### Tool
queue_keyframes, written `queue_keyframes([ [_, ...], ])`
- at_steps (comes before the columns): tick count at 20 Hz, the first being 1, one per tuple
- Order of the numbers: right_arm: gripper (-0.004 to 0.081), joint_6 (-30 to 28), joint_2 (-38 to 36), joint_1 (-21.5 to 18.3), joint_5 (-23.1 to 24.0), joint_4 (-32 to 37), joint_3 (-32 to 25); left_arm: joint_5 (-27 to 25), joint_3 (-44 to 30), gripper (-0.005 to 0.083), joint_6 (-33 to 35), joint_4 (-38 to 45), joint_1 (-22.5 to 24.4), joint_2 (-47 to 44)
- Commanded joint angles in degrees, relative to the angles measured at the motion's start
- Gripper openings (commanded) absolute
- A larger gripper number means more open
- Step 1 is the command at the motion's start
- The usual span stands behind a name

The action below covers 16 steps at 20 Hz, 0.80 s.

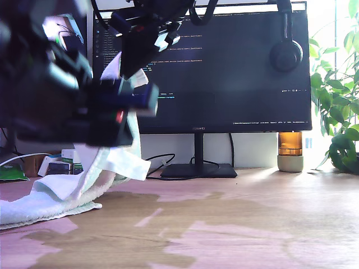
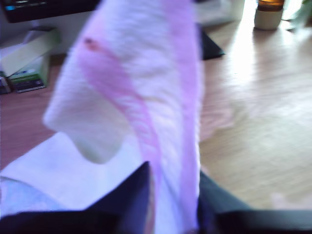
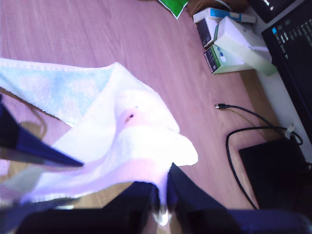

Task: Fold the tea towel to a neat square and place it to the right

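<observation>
The white terry tea towel [image 1: 56, 202] is partly lifted off the wooden table at the exterior view's left, its lower end still lying on the wood. Two dark arms crowd that side, one low and blurred, one higher, both at the raised cloth. In the first wrist view my first gripper [image 2: 173, 204] is shut on a hanging fold of the tea towel [image 2: 146, 73], which shows a small dark mark. My second gripper [image 3: 163, 195] is shut on another raised part of the tea towel [image 3: 122, 141], seen from above the table.
A dark monitor [image 1: 224, 67] on a black base [image 1: 199, 170] stands behind, headphones [image 1: 286, 53] hung on it. An amber jar [image 1: 290, 151] and a plant [image 1: 339, 101] are at the exterior view's right. Small boxes [image 3: 234, 44] and a black cable [image 3: 243, 131] lie near the base.
</observation>
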Motion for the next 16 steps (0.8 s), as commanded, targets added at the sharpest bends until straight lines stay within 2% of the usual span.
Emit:
queue_keyframes([
  [1,-0.0011,0.3,-0.4,-0.3,-0.2,0.2,0.8,0.6,-1.2,-0.0025,0.7,-0.1,0.2,0.6],
  [5,-0.0011,0.3,-0.4,-1.8,-0.2,-1.0,0.8,3.0,-1.2,-0.0024,4.7,-5.6,-0.2,-1.4],
  [9,-0.0011,0.3,-0.4,-3.6,-0.2,-2.1,0.8,4.8,-0.4,-0.0024,7.0,-17.0,-0.5,-10.3],
  [12,-0.0011,0.9,-0.4,-4.2,-0.2,-5.7,1.0,10.2,3.5,-0.0024,8.3,-28.1,-0.4,-19.0],
  [16,-0.0011,4.5,-0.4,-4.1,-0.3,-15.1,3.6,18.1,12.6,-0.0024,12.3,-45.8,-0.4,-26.8],
])
